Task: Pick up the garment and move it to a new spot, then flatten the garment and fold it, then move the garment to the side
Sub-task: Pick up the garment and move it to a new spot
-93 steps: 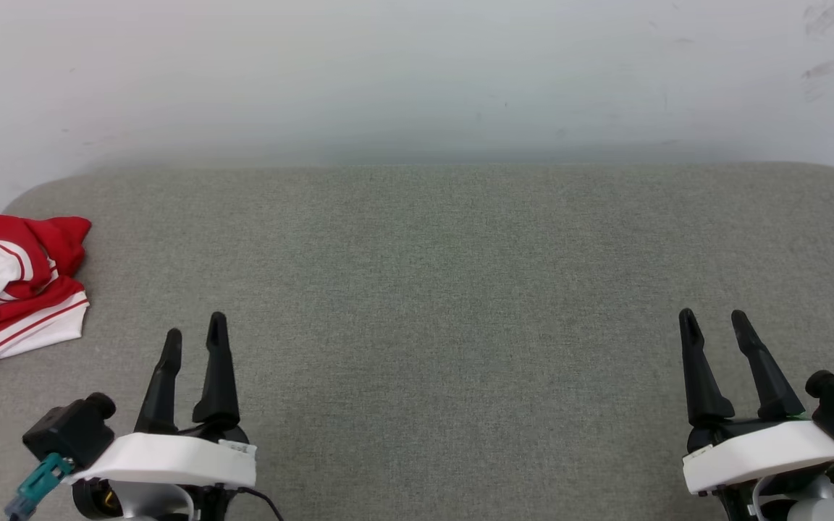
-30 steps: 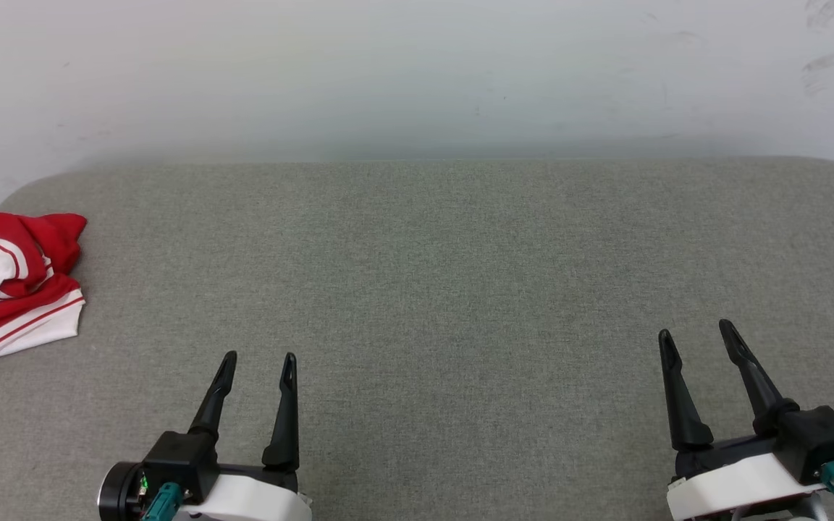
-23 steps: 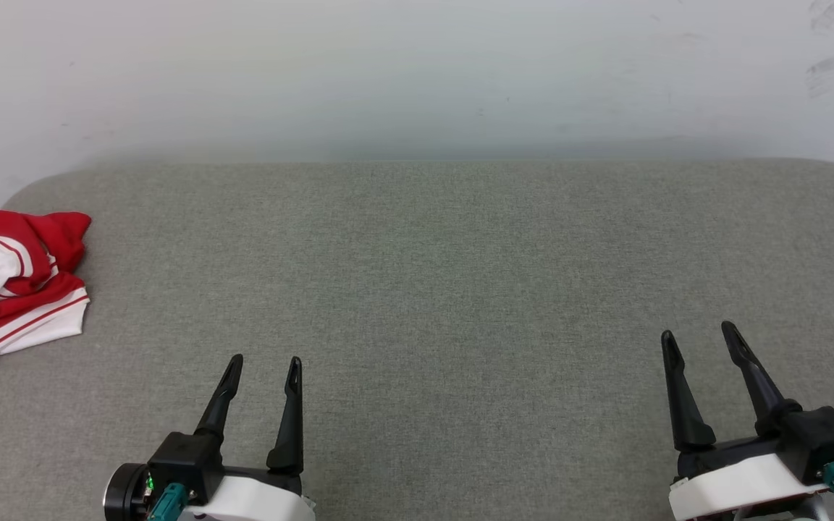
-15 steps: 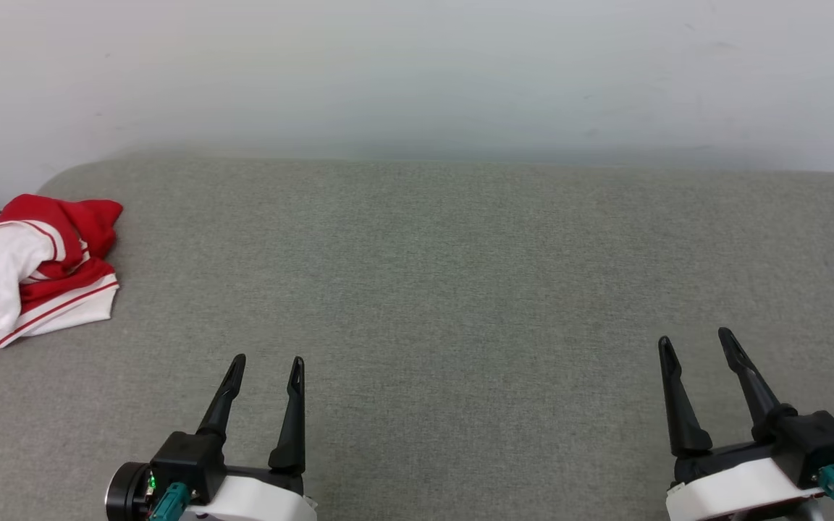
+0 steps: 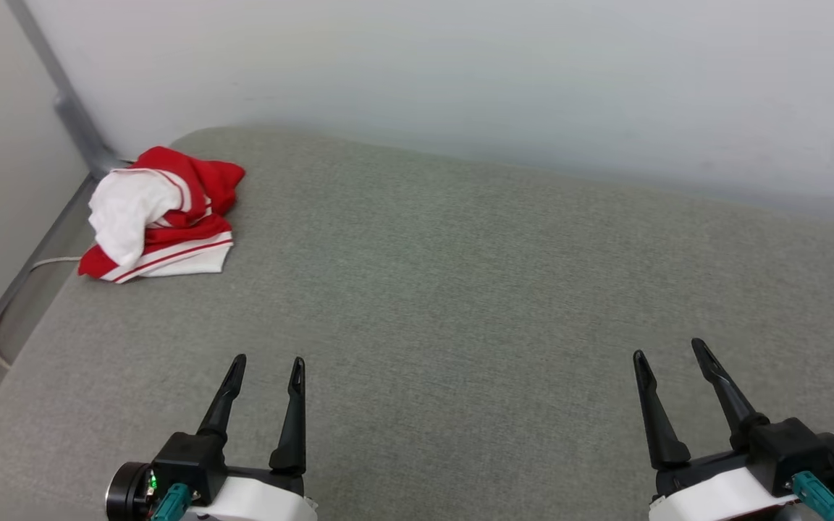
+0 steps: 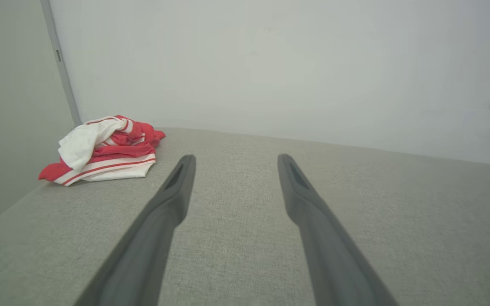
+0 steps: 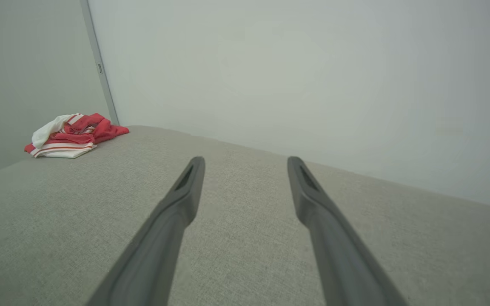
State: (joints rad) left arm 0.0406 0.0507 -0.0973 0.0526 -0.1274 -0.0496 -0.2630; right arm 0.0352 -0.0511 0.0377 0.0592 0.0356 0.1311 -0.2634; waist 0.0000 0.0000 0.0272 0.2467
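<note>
One crumpled heap is what I've got: the garment (image 5: 160, 217), red with white striped trim, is bunched at the far left corner of the grey cushioned surface (image 5: 460, 275), close to the wall (image 5: 460, 72) and its corner post (image 5: 62, 101). My left gripper (image 5: 268, 359) is near the front edge, well apart from the garment, fingers spread with nothing between them. Over on the other side, my right gripper (image 5: 668, 348) is spread just as wide and empty, farther off again.
</note>
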